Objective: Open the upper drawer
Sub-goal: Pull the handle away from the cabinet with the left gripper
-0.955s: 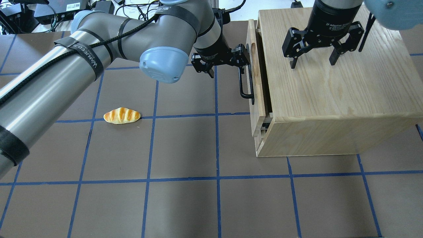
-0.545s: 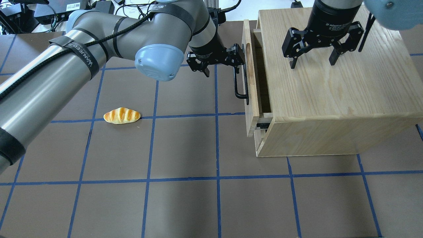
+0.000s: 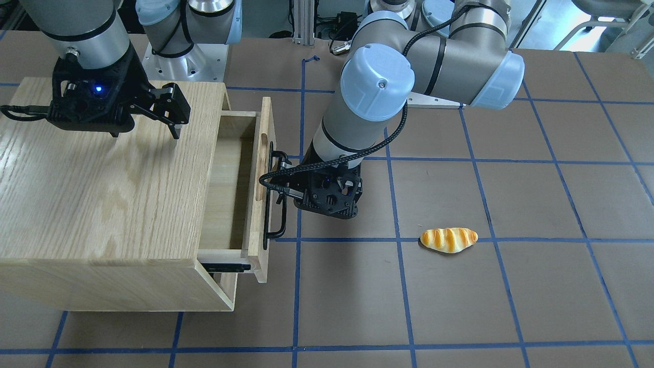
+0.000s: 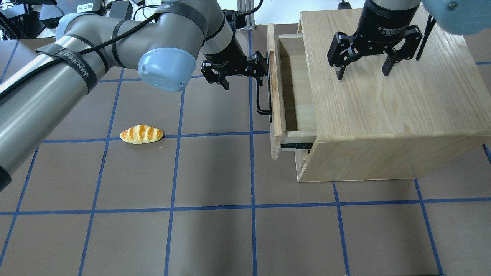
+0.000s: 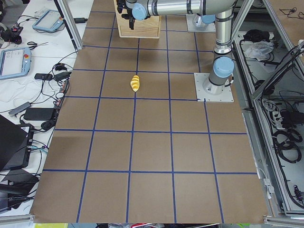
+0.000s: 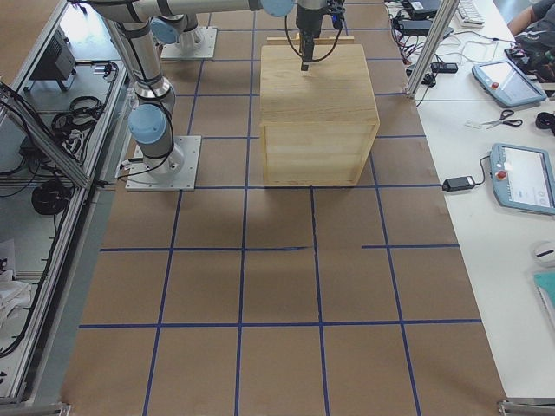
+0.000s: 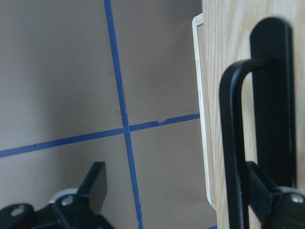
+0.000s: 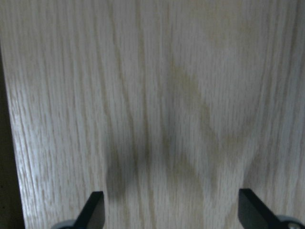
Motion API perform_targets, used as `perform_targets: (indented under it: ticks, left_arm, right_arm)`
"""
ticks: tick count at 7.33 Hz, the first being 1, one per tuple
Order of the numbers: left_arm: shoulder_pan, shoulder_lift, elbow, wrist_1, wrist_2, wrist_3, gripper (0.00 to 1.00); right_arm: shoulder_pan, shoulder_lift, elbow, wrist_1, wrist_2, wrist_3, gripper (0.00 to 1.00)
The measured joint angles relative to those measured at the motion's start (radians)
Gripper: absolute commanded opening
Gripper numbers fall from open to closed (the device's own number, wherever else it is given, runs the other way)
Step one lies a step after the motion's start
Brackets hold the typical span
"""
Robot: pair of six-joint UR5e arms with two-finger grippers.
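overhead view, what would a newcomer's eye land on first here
The upper drawer standing partly open from the wooden cabinet at right, with one finger of the open left gripper hooked behind its black handle. Then the open right gripper above the cabinet top, and a bread roll lying at left.

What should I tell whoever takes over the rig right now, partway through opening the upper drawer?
The left end effector is open, with one finger hooked between the black bar handle and the drawer front, not clamped on it.
The right end effector is open, fingers pointing down at the cabinet top; whether they touch it cannot be told.
The upper drawer is partly out toward the robot's left, and a bread roll lies on the floor.
Done: the drawer is partly open.
Left: probably pull it further out, then unhook the finger.
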Motion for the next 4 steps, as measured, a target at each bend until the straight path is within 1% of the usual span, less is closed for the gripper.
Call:
perform_targets:
  ticks: [4]
  left_arm:
    - [0.043,0.037,-0.021,-0.041,0.003,0.023,1.0]
  right_arm:
    - [0.0,0.0,0.0,0.0,0.0,0.0,1.0]
